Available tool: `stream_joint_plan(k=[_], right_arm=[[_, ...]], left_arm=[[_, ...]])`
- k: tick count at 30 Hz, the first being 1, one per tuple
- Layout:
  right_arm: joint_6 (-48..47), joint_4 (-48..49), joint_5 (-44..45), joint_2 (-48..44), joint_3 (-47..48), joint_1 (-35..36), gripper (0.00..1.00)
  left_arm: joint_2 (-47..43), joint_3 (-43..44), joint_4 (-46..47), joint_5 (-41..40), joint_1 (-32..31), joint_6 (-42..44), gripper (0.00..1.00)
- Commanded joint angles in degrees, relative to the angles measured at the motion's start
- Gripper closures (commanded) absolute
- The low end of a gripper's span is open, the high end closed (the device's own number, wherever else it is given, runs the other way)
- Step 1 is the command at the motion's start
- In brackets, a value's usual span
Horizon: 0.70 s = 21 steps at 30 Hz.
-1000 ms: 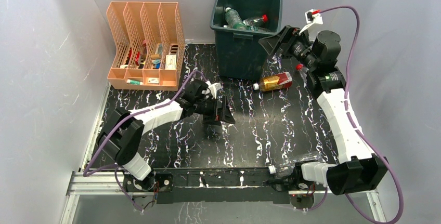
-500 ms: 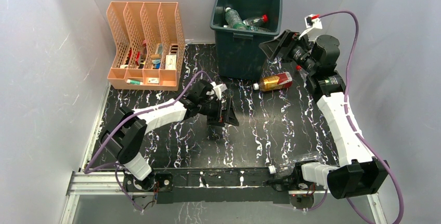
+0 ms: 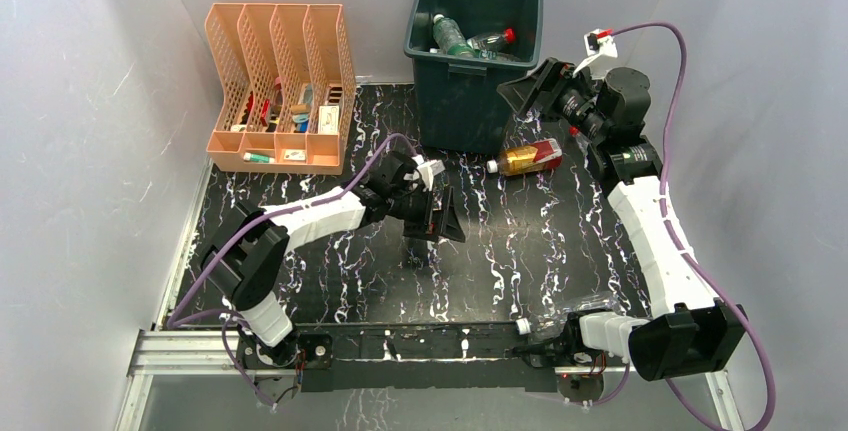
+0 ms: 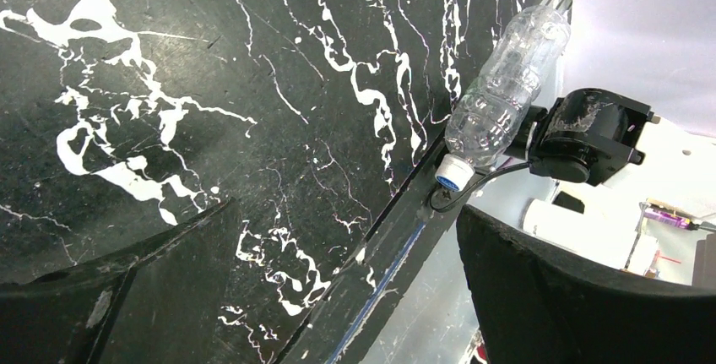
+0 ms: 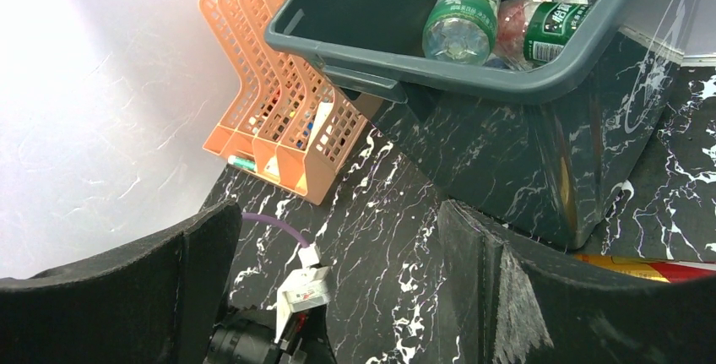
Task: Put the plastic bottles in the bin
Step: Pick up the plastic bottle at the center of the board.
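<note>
Bottles (image 3: 468,41) lie inside the green bin (image 3: 465,111) at the far side of the table (image 3: 560,241). I can see some with green labels and one with a red cap. How many are under them I cannot tell.

Three more bottles are outside the bin, one of them mostly hidden under the right arm. An orange bottle (image 3: 530,157) lies on its side just beside the bin, near its right corner. A clear bottle (image 4: 498,94) lies at the near edge of the table, by the bottom of the right arm.

The left gripper (image 3: 440,223) hangs over the middle of the table. Its claw is wide apart and holds nothing. The right gripper (image 3: 524,91) is up beside the bin's right side, above the orange bottle. Its claw is wide apart and empty too.

So I think most of the job is done, with three bottles to go.
</note>
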Motion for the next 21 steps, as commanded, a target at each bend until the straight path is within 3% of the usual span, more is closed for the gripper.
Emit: stream_joint_plan(k=[1, 13, 21], right_arm=[[-0.09, 2.4, 0.12, -0.16, 0.57, 0.11, 0.02], [1.66, 1.12, 0.34, -2.94, -2.43, 0.11, 0.02], [3.02, -0.15, -0.51, -6.4, -5.07, 0.1, 0.02]], left_arm=[[0.73, 2.65, -1.04, 1.77, -0.86, 1.65, 0.02], [6.95, 10.24, -5.66, 4.85, -3.31, 7.56, 0.02], [18.4, 21.64, -10.12, 7.49, -14.64, 15.52, 0.02]])
